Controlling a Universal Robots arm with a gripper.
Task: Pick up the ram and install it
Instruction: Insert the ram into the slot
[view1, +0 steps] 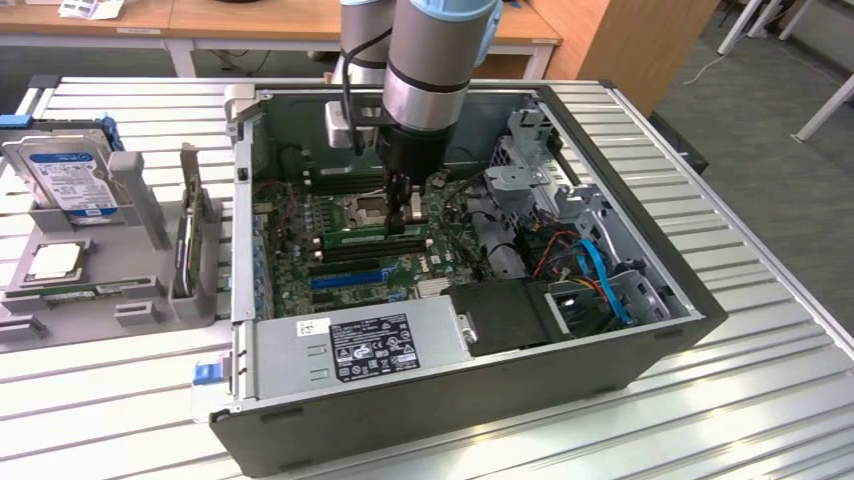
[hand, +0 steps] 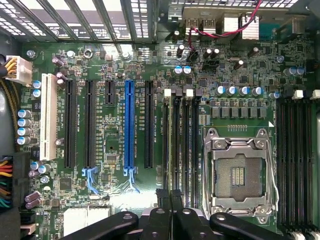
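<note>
Jaws clenched together, the gripper (view1: 402, 225) just beside the CPU socket (view1: 367, 208). Wrist view: fingertips (hand: 163, 199) over black memory slots (hand: 185, 135) beside that socket. Exterior view: the ram (view1: 354, 239), a thin green strip on edge beneath them.

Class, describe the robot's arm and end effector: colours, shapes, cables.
The arm is silver-grey and cylindrical with a blue joint cap, a black cable alongside and a grey box at the wrist. The end effector is black, with rounded linkage bars.

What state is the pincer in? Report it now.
Pincer: closed, above the memory slots; whether it holds anything cannot be told.
</note>
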